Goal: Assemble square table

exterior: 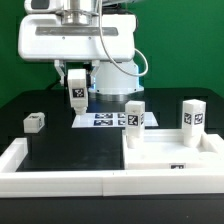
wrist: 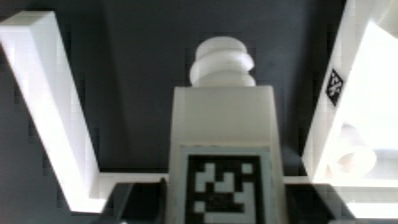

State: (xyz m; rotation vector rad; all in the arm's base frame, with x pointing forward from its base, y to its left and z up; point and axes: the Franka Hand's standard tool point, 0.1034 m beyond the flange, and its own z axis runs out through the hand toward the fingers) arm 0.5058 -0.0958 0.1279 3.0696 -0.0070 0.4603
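My gripper (exterior: 76,96) hangs above the black table, at the left of the marker board (exterior: 104,120). It is shut on a white tagged leg (exterior: 76,88), held off the surface. In the wrist view the gripper (wrist: 222,192) clamps this leg (wrist: 222,125) between dark fingers (wrist: 139,196), with the leg's rounded screw tip (wrist: 221,60) pointing away. The white square tabletop (exterior: 168,152) lies at the exterior view's right. Two legs (exterior: 134,114) (exterior: 192,116) stand upright at its far corners. Another leg (exterior: 35,122) lies loose at the left.
A long white rim (exterior: 60,178) borders the black surface at the front and left. The robot's white base (exterior: 110,78) stands behind. In the wrist view a white bar (wrist: 45,100) runs on one side and a white tagged part (wrist: 356,100) on the other.
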